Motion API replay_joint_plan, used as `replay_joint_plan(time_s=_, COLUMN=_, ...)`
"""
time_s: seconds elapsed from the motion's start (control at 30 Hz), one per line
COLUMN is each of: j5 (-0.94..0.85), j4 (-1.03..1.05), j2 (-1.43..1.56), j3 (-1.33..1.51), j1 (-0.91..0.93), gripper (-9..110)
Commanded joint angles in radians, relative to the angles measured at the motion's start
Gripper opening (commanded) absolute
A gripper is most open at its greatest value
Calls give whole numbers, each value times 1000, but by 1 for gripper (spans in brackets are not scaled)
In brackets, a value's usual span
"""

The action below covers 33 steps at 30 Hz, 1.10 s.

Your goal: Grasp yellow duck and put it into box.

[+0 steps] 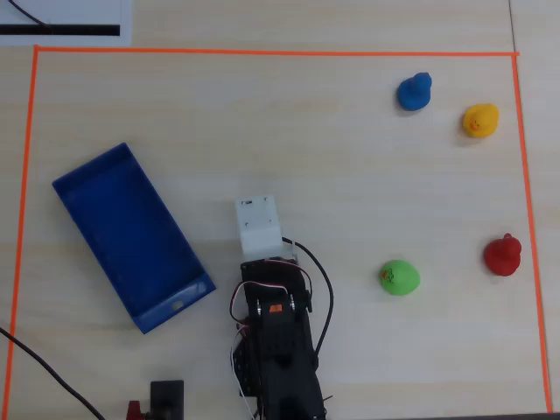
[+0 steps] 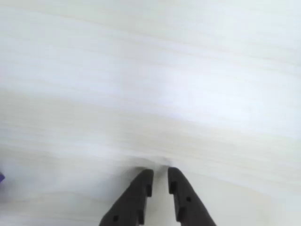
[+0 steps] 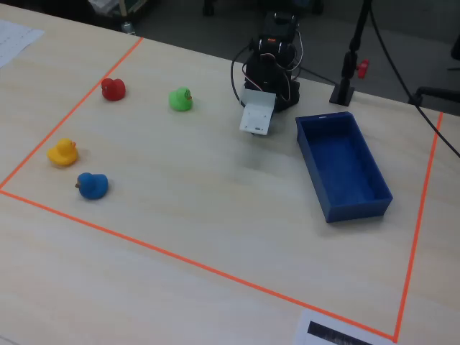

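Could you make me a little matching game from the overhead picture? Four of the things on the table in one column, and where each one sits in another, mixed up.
Things:
1. yellow duck
2. blue duck
3. green duck
4. box

Places in the overhead view:
A. left side of the taped area, lying at a slant
B. nearest the arm, just to its right
C. far right, close to the orange tape, upper part
D. upper right, just left of the yellow one

Pairs: 1-C, 2-D, 3-B, 4-A
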Motion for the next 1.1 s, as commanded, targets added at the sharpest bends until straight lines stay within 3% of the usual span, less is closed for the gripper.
replay_joint_plan(time_s=0.0, j5=0, j4=21, j2=0, j3=3, j1=5, gripper=1)
replay_joint_plan(time_s=0.93, j5=-9, j4=21, j2=0, j3=3, j1=-17, gripper=0)
replay_joint_plan(time_s=1.07, j5=-14, j4=-120, j2=0, j3=3, j1=9, gripper=0)
